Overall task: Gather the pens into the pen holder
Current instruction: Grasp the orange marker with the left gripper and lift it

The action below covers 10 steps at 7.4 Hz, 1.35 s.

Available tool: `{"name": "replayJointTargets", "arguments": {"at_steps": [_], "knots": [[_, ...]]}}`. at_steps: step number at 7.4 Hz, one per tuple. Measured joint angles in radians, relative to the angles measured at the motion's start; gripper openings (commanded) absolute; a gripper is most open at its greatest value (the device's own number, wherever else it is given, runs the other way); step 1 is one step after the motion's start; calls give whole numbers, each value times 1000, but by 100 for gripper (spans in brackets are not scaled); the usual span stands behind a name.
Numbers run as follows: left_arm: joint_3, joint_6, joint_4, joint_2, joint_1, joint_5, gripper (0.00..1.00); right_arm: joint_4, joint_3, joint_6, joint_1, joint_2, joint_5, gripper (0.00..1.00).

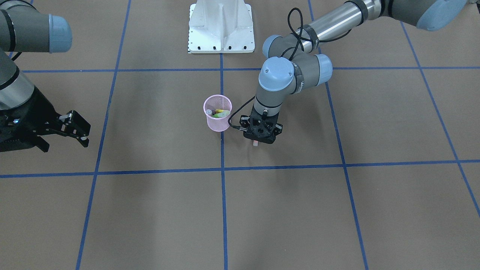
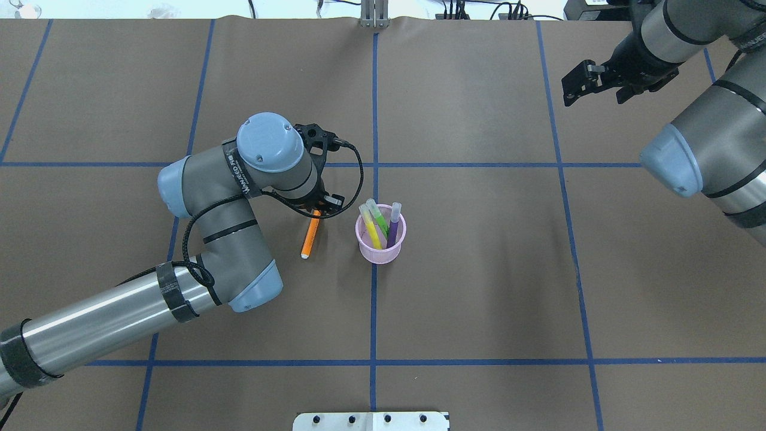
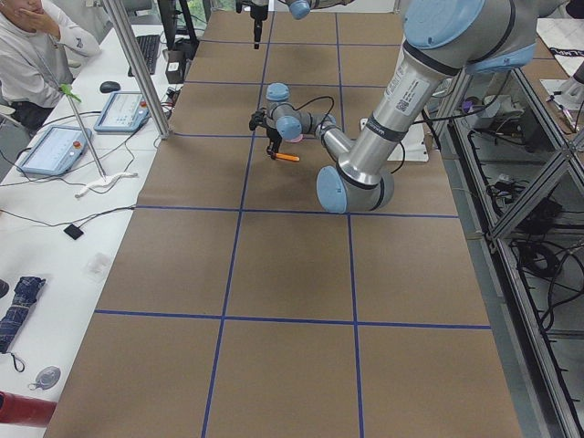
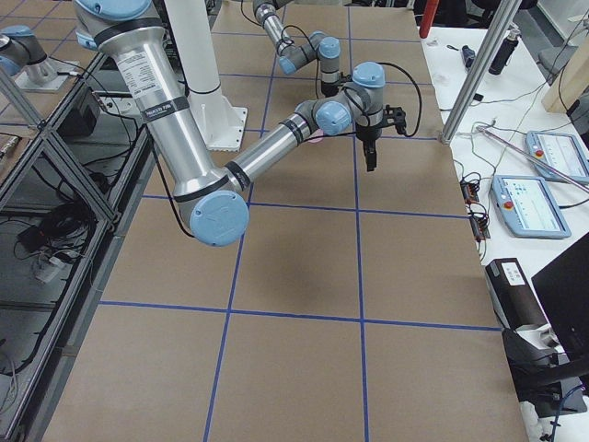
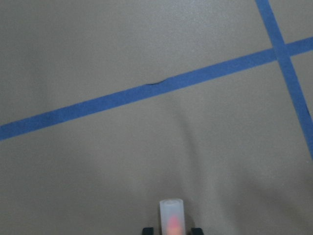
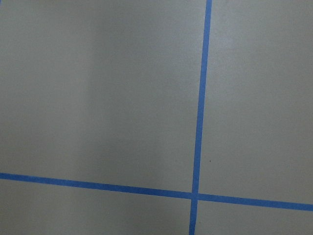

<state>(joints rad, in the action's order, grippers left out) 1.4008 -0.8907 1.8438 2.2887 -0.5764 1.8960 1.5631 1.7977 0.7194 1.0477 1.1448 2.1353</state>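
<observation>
The pink mesh pen holder (image 2: 380,254) stands upright near the table's middle, and it also shows in the front view (image 1: 217,125). It holds the yellow pen (image 2: 371,230), the green pen (image 2: 378,216) and the purple pen (image 2: 393,227). My left gripper (image 2: 317,209) is just left of the cup and is part open around the orange pen (image 2: 310,236) near one end. The pen slants out toward the robot's side, lying on the table. Its pale cap (image 5: 171,213) shows between the fingertips. My right gripper (image 2: 568,87) is open and empty, far off at the back right.
The white robot base (image 1: 221,30) stands at the table's robot-side edge. Blue tape lines (image 6: 199,122) grid the brown table. A person (image 3: 36,55) and tablets are at a side desk beyond the table's far edge.
</observation>
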Motion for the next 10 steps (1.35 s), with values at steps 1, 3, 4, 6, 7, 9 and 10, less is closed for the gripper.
{"name": "replayJointTargets", "arguments": {"at_steps": [1, 3, 4, 6, 7, 9, 10], "knots": [[0, 0, 0, 0, 1, 0, 37, 0, 0, 0, 0, 1, 0, 100], [0, -2, 0, 0, 5, 0, 35, -1, -1, 0, 0, 1, 0, 100], [0, -2, 0, 0, 6, 0, 23, 0, -1, 0, 0, 1, 0, 100], [0, -3, 0, -1, 6, 0, 0, 0, -1, 0, 0, 1, 0, 100], [0, -2, 0, -1, 6, -1, 0, 0, -2, 0, 0, 1, 0, 100], [11, 5, 1, 1, 3, -3, 0, -1, -3, 0, 0, 1, 1, 100], [42, 25, 9, 2, -12, -14, 0, -1, -3, 0, 0, 0, 1, 100]]}}
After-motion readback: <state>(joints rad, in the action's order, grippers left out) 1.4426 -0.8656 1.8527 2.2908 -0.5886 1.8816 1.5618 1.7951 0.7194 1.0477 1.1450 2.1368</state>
